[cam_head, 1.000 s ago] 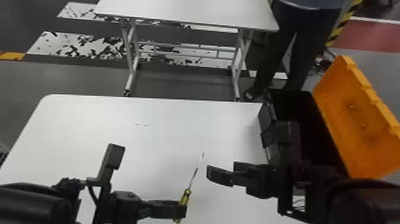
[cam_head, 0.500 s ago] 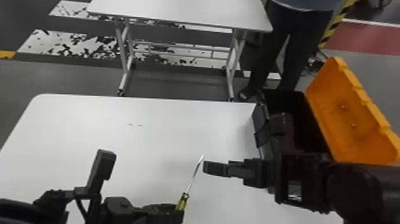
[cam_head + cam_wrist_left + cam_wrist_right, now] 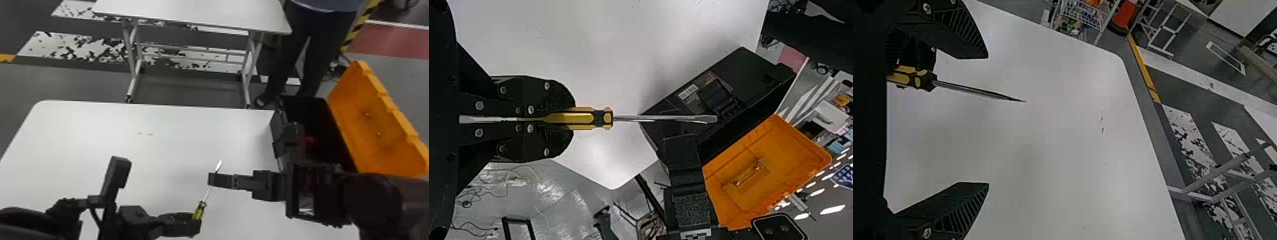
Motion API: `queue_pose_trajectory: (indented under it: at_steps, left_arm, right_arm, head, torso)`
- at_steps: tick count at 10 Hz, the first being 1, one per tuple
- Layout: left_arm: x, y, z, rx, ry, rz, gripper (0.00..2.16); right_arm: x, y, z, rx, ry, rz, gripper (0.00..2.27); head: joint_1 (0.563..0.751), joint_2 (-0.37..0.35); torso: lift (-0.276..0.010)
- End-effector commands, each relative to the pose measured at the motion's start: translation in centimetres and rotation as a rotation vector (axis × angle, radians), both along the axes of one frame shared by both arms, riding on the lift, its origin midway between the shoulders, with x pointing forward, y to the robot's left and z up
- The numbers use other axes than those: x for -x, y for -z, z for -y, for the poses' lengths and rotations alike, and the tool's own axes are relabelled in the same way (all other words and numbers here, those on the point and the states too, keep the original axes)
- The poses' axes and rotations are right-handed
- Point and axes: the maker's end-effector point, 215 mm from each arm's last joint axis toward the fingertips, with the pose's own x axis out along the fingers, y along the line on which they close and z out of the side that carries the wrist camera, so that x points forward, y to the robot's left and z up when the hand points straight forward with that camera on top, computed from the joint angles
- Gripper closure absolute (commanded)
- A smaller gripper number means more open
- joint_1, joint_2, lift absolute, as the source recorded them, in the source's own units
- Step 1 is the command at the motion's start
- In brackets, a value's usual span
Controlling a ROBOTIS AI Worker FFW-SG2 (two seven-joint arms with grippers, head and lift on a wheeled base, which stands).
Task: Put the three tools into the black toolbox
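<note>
The head view looks forward and down over the desk [image 3: 95, 143]. Close in, the left wrist view faces the toolbox [image 3: 278, 135], the right the desk's far left corner; all share the screwdriver [image 3: 198, 211].

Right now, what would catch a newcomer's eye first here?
Probably the bright orange lid, raised open on the black toolbox at the right side of the white table. Next comes the yellow-handled screwdriver, clamped in the left pincer above the table. The right pincer waits open close to it.
</note>
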Motion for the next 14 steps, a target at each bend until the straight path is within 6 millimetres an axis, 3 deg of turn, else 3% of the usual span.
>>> queue_pose_trajectory:
  at_steps: [1,3,5,6,13,14]
  left_arm:
    - [-0.1,0.0,0.3,0.003,0.004,0.001,2.14]
    - [-0.5,0.0,0.5,0.01,0.003,0.005,2.14]
    - [-0.9,0.1,0.6,0.013,0.005,0.008,2.14]
    - [-1.2,0.1,0.6,0.015,0.003,0.009,2.14]
    - [-2.7,0.3,1.0,0.025,-0.008,0.021,2.14]
    - [-2.7,0.3,1.1,0.029,-0.007,0.02,1.73]
  right_arm:
    - [-0.1,-0.1,-0.3,-0.015,0.001,0.004,0.18]
    - [-0.2,-0.5,-0.7,-0.038,0.0,0.016,0.26]
    - [-0.5,-0.4,-0.5,-0.039,0.008,0.029,1.89]
    - [-0.6,-0.3,-0.4,-0.033,0.015,0.041,2.24]
    - [0.1,-0.3,-0.1,-0.019,0.033,0.058,2.24]
    - [0.1,-0.3,0.0,-0.016,0.035,0.058,2.24]
  head:
    - [0.695,-0.119]
    - [0.695,-0.113]
    - [0.695,-0.111]
    - [0.695,-0.112]
    - [0.695,-0.128]
    - [0.695,-0.128]
  torso:
    - [-0.051]
    - [-0.051]
    - [-0.051]
    - [-0.051]
    - [-0.051]
    - [-0.051]
